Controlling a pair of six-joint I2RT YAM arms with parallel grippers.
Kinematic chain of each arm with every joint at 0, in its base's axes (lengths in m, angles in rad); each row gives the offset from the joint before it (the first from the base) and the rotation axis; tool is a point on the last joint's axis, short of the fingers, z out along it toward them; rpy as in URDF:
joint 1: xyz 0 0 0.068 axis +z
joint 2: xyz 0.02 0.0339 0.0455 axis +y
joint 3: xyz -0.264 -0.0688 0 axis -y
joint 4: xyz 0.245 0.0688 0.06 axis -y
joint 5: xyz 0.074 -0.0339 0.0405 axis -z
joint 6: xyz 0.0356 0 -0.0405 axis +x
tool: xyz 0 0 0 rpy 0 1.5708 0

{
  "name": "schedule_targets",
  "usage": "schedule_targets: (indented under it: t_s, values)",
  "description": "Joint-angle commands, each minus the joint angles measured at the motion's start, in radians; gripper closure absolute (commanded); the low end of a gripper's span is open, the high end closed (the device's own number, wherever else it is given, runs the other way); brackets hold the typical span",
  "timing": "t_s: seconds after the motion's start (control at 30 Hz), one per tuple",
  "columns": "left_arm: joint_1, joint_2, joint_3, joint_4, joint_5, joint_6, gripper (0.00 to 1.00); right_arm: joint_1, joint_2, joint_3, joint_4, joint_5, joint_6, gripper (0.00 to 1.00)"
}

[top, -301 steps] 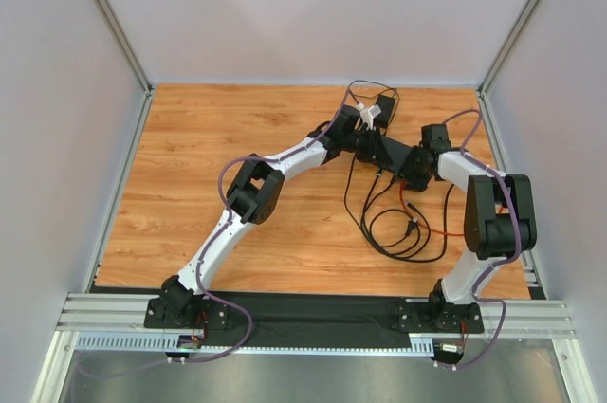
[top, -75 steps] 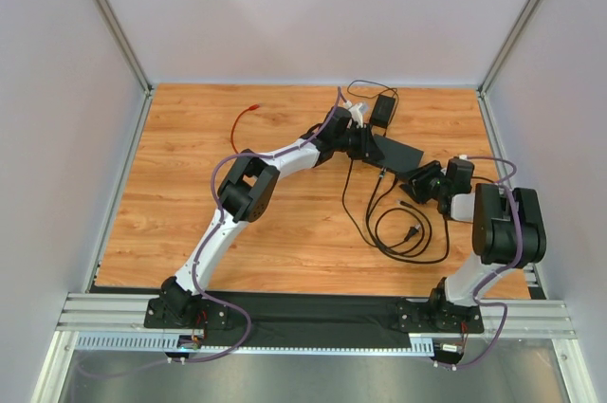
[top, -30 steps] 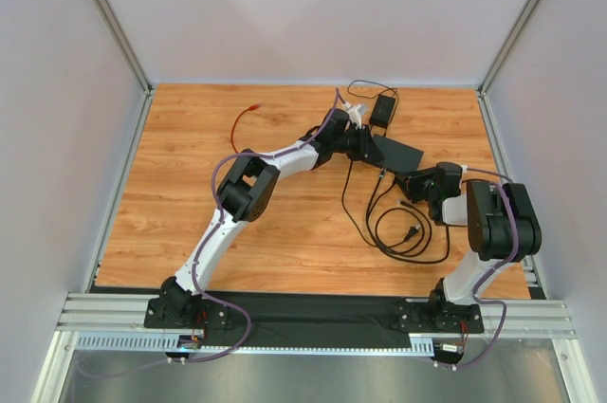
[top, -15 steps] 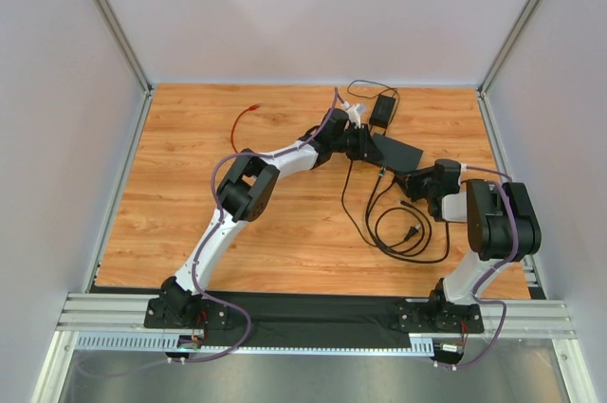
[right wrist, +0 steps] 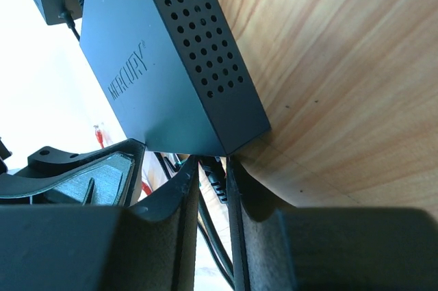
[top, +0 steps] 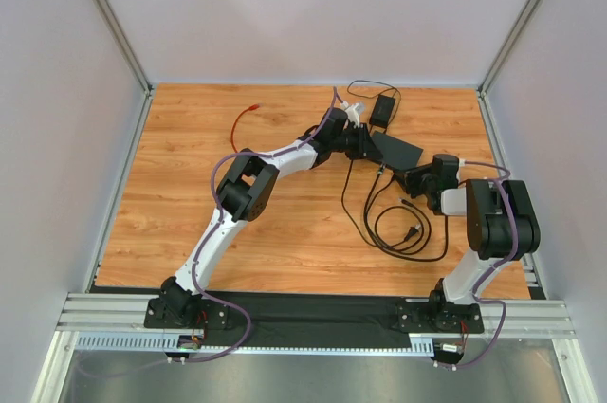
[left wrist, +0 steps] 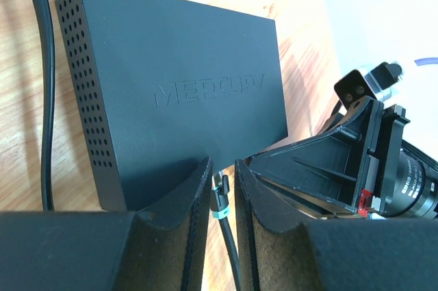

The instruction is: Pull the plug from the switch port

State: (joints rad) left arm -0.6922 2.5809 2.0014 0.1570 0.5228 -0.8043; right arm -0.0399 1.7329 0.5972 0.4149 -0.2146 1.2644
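Right end effector (right wrist: pixel 211 166), newly brought up to port edge of switch (right wrist: pixel 171 51) at desk (top: pixel 190 156) far right, fingers narrowing around black plug (right wrist: pixel 214 181), clamp unconfirmed; left end effector (left wrist: pixel 222 168) slim-gapped, hold unclear; pull judged imminent

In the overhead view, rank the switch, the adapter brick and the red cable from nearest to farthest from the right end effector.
From the right end effector:
1. switch: right at its tips, just beyond them toward the back.
2. adapter brick: farther back, near the rear edge of the table.
3. red cable: far off on the left side of the table.
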Motion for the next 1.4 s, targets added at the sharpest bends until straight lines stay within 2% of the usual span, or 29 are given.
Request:
schedule_targets:
  t_s: [0.0,0.5,0.77,0.93,1.1,1.37]
  values:
    - [-0.001,0.005,-0.013,-0.073,0.005,-0.003,0.72,0.02,0.033,0.024,-0.096,0.02,-0.048,0.86]
    - [0.0,0.022,0.0,-0.071,0.019,-0.019,0.72,0.035,0.04,0.012,-0.185,-0.078,-0.155,0.89]
    - [-0.001,0.015,-0.006,-0.067,0.02,-0.018,0.72,0.069,-0.012,-0.016,-0.209,-0.069,-0.203,0.9]
    - [-0.001,-0.022,-0.033,-0.07,0.016,0.004,0.72,0.069,-0.096,-0.019,-0.217,-0.043,-0.293,0.9]
    - [0.003,-0.165,-0.127,-0.063,-0.044,0.1,0.72,0.069,-0.202,0.012,-0.286,-0.035,-0.404,0.9]
    - [0.029,-0.505,-0.426,0.009,-0.181,0.278,0.68,0.069,-0.426,0.118,-0.491,-0.088,-0.502,0.9]
